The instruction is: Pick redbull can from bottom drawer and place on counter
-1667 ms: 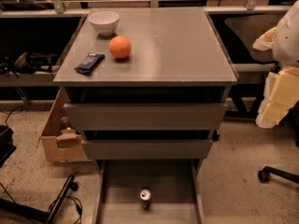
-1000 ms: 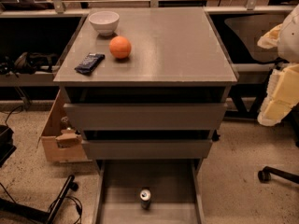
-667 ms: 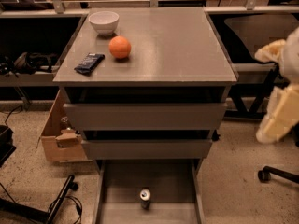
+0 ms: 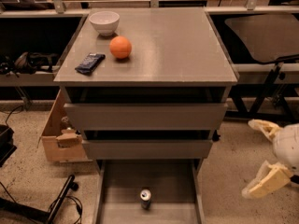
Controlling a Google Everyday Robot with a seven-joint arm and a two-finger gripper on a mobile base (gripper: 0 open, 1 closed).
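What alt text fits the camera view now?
A redbull can stands in the open bottom drawer; the open gripper hangs low at right, clear of it. The counter holds a bowl, orange ball and wrapper.

Your gripper [image 4: 249,158] hangs low at the right edge of view, both cream fingers [image 4: 267,180] spread wide apart, tips pointing left

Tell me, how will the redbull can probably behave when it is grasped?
The redbull can stands upright, slim and tall, on the bottom drawer floor, so a sideways nudge would likely tip it and let it roll. Its smooth metal sides look slippery. The gripper, open, hangs beside the drawer.
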